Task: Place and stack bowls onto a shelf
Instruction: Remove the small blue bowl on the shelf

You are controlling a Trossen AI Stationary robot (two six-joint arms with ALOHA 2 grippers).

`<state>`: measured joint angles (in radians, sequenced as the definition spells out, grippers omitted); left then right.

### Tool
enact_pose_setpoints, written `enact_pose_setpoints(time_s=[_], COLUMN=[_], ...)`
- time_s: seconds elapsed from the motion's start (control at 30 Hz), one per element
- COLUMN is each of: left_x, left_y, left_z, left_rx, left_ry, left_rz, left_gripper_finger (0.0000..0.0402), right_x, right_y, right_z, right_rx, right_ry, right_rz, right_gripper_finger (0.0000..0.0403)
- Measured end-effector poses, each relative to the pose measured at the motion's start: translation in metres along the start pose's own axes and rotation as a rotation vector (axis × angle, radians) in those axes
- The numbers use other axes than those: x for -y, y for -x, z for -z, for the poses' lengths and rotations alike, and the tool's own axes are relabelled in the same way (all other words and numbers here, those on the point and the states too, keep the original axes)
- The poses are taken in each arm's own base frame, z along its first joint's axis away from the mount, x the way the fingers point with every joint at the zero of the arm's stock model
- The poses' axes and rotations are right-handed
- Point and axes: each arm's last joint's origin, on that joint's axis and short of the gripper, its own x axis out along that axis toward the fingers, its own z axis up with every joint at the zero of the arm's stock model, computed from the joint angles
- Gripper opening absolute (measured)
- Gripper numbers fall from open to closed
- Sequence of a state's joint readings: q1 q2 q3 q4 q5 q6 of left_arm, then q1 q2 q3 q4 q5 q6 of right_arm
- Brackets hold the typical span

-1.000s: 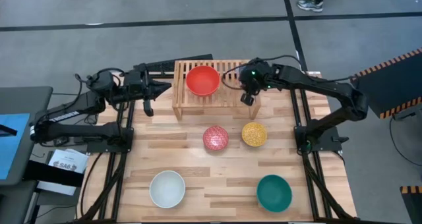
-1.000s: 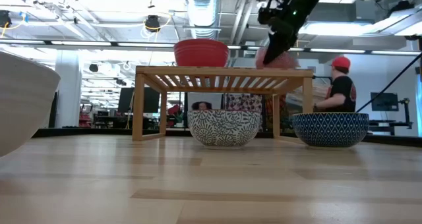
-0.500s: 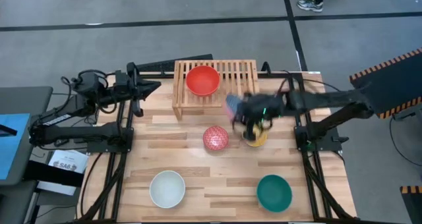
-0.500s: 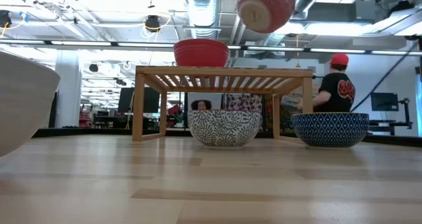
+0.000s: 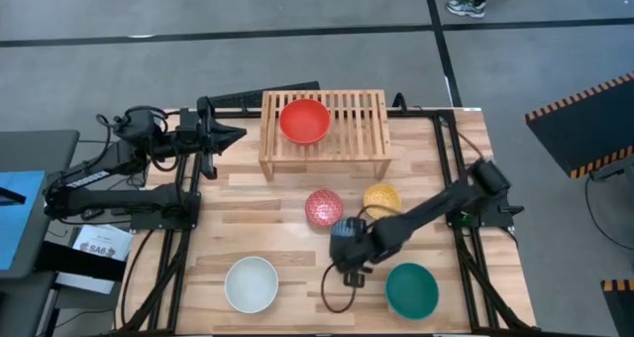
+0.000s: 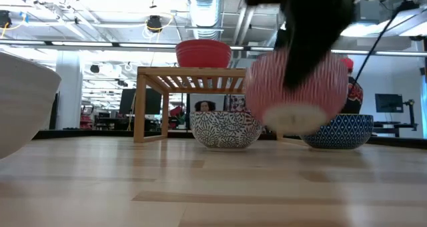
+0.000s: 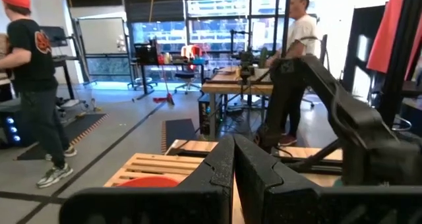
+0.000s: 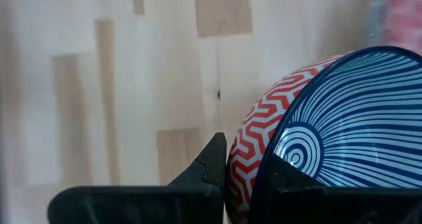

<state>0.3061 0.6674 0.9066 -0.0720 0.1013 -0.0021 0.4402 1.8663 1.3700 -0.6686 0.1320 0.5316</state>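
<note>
The left gripper (image 5: 220, 147) is resting with its fingers (image 7: 227, 174) pressed together on nothing, off the left end of the shelf (image 5: 369, 118), over the table's (image 5: 287, 223) far left corner. The white bowl (image 5: 251, 283) is sitting near the front left of the table. The red bowl (image 5: 304, 120) is sitting on the left half of the shelf's slatted top. The pink-red patterned bowl (image 5: 323, 207) is lying in front of the shelf, with the yellow patterned bowl (image 5: 381, 197) just beside it. The right gripper (image 5: 349, 253) is hanging above the table between the white bowl and the teal bowl (image 5: 411, 289), pinching the rim of the blue-and-white striped bowl (image 8: 343, 125), which is tilted and clear of the wood.
</note>
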Motion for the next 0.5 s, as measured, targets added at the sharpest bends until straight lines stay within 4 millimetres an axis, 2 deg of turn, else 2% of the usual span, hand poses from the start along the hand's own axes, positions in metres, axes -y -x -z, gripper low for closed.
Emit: enact_pose_setpoints(time_s=[0.07, 0.2, 0.5], left_x=[0.0, 0.0, 0.0], left_y=[0.0, 0.0, 0.0], left_z=[0.0, 0.0, 0.0], left_rx=[0.001, 0.001, 0.001], left_ry=[0.0, 0.001, 0.021], left_rz=[0.0, -0.004, -0.006], left_gripper_finger=[0.0, 0.0, 0.0], right_x=[-0.007, -0.016, -0.02], right_y=[-0.017, -0.036, -0.042], right_z=[0.002, 0.005, 0.008], right_rx=[-0.026, -0.033, -0.022], right_ry=[0.016, 0.049, 0.072], right_rz=[0.023, 0.063, 0.097], right_gripper_finger=[0.005, 0.005, 0.005])
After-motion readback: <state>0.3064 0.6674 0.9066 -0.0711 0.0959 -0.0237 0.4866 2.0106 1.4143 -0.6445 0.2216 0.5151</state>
